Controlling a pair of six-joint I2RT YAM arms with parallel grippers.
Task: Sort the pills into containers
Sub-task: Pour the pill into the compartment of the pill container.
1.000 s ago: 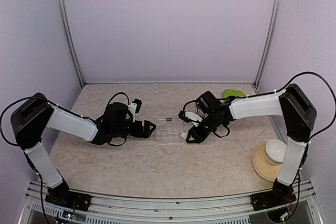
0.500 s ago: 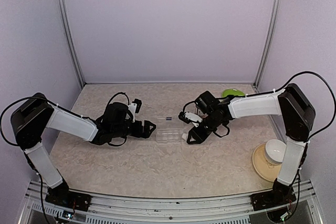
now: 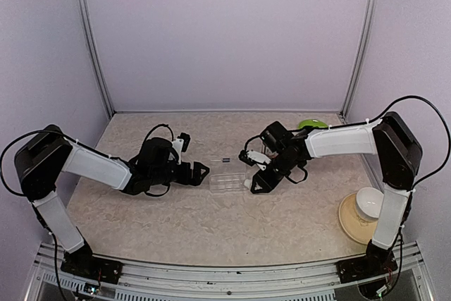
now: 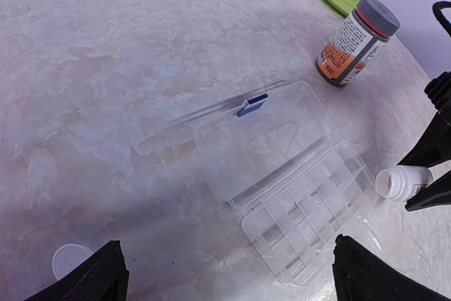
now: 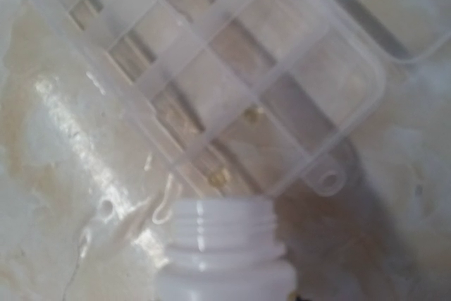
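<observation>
A clear pill box [image 3: 227, 182] lies open between my arms, its row of containers [image 4: 317, 213] near me and its lid [image 4: 264, 139] flat behind. A small dark blue piece [image 4: 252, 104] sits at the lid's far edge; I cannot tell if it is a pill or a clasp. My right gripper [image 3: 255, 177] is shut on an open white bottle [image 4: 398, 181], tipped with its mouth [image 5: 224, 209] at the box's right end. Two tiny tan specks [image 5: 252, 113] show in the compartments. My left gripper [image 4: 232, 276] hangs open, low over the box's left end.
A capped bottle with an orange label [image 4: 354, 41] stands behind the box. A green plate [image 3: 312, 125] lies at the back right. A white bowl [image 3: 370, 202] rests on a tan plate [image 3: 350, 222] at the front right. A round white cap [image 4: 70, 260] lies left of the box.
The right arm has edged slightly left with the bottle. The left arm and the box have not moved.
</observation>
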